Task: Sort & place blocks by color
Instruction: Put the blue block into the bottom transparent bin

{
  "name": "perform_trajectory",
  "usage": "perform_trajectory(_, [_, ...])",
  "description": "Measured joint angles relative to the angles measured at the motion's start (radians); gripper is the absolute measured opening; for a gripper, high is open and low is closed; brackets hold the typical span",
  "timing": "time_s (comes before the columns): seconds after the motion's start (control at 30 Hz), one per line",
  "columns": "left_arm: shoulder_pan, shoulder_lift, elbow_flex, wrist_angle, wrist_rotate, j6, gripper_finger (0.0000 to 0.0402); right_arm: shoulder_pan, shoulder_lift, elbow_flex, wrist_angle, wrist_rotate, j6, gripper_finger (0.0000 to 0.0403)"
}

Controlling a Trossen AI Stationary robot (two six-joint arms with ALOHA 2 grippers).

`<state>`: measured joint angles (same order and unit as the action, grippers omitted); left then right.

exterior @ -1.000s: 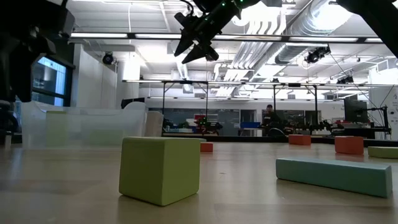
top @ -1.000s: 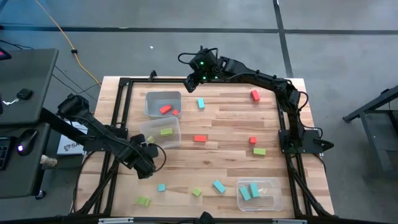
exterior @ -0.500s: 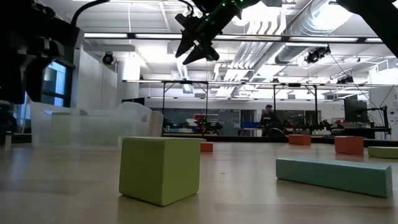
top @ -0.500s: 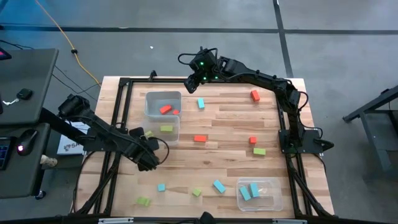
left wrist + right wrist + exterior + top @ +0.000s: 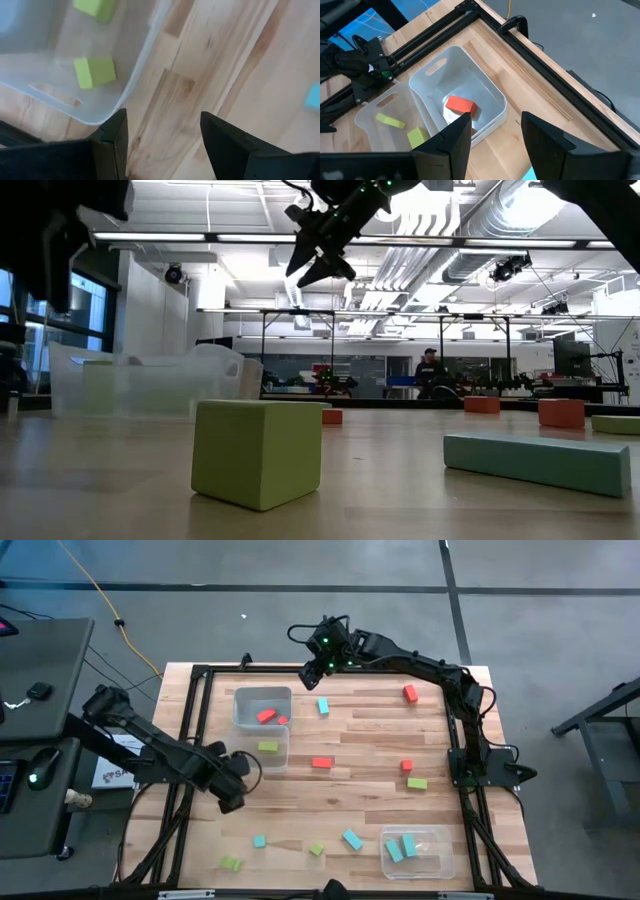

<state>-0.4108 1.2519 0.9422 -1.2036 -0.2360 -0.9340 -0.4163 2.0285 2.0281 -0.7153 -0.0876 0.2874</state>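
The blocks lie scattered over the wooden table (image 5: 370,802): a red bar (image 5: 321,762) near the middle, a teal cube (image 5: 322,706) toward the far edge, a red cube (image 5: 410,692) far right, a small red cube (image 5: 406,766) just above a green bar (image 5: 417,782) on the right, and along the near edge a green piece (image 5: 231,863), a teal cube (image 5: 259,840), a green cube (image 5: 316,849) and a teal bar (image 5: 352,838). Some are already sorted: red pieces in the far tub (image 5: 262,706), green ones in the tub beside it (image 5: 262,752), 2 teal bars in the near-right tub (image 5: 416,851).

They look like solid, hard-edged little blocks with flat matte faces, so I judge them light, stiff and unlikely to slip or break. The sensible hold is across 2 opposite flat faces, and across the narrow width for the bars, taken from above.

The left gripper (image 5: 162,142) hovers low by the corner of the green tub, fingers (image 5: 117,132) spread apart with nothing between them. The right gripper (image 5: 495,137) hangs high above the far-left part of the table, looking down at the red tub, jaws open and empty
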Motion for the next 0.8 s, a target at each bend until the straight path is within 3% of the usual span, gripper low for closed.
perform_trajectory(0.23, [0.050,-0.144,0.001,0.020,-0.116,-0.032,0.0181,-0.006,0.000,0.000,-0.022,-0.027,0.000,0.0167])
perform_trajectory(0.4, [0.122,-0.232,0.001,0.050,-0.234,-0.010,0.0181,-0.009,0.000,0.000,-0.045,-0.026,0.006,0.0202])
perform_trajectory(0.57, [0.208,-0.304,0.001,0.089,-0.280,0.071,0.0181,-0.023,0.000,0.000,-0.084,0.027,0.126,0.0244])
perform_trajectory(0.8, [0.306,-0.379,0.001,0.189,-0.300,0.248,0.0181,-0.071,0.001,0.000,-0.156,0.036,0.303,0.0252])
